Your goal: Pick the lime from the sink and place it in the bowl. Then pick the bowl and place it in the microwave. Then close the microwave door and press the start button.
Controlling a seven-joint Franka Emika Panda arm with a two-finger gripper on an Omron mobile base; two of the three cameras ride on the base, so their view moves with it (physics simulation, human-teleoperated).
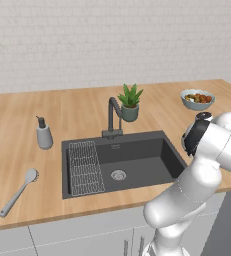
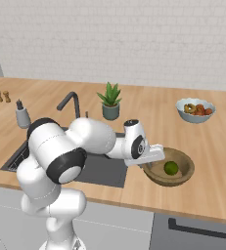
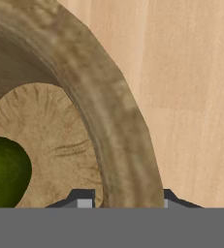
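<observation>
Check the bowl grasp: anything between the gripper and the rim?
Nothing visible. In the hand view the fingertips straddle the bowl rim, one inside, one outside over bare counter. The lime lies inside the bowl, off to the side of the fingers, not between them.

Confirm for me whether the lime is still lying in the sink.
No. The lime sits inside the wooden bowl on the counter, to the right of the sink.
</observation>
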